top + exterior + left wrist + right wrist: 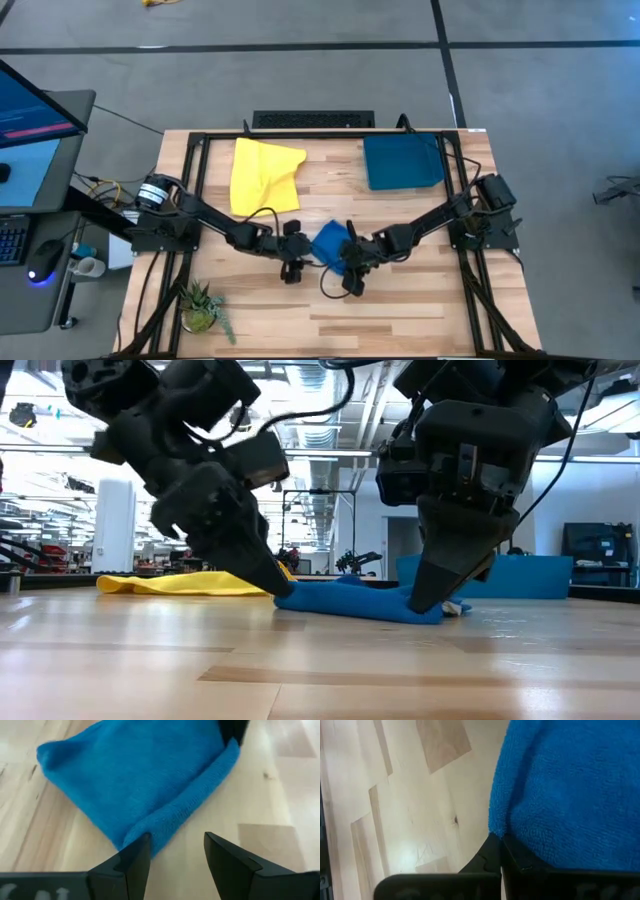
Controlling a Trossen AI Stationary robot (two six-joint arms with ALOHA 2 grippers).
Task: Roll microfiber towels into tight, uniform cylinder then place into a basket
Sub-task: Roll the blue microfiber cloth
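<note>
The blue towel (328, 240) lies folded and bunched on the table's middle. My left gripper (175, 851) is open and low over the table at the towel's left near corner (132, 832); the corner is at one fingertip. My right gripper (425, 598) is shut on the towel's right end. The yellow towel (265, 175) lies spread flat at the far left. The dark teal basket (403, 162) stands at the far right and holds nothing that shows. My left gripper has one fingertip (142, 845) at the folded corner of the blue towel; I cannot tell whether it touches. My right gripper pinches the blue towel's right edge (500, 827) between its shut fingers, which slant down from the table's right. The towel lies slack on the table.
A small potted plant (200, 305) stands at the near left corner. A loose cable (328, 284) loops in the air near my right gripper. Black frame rails (196, 165) run along both sides. Bare wood lies toward the near edge.
</note>
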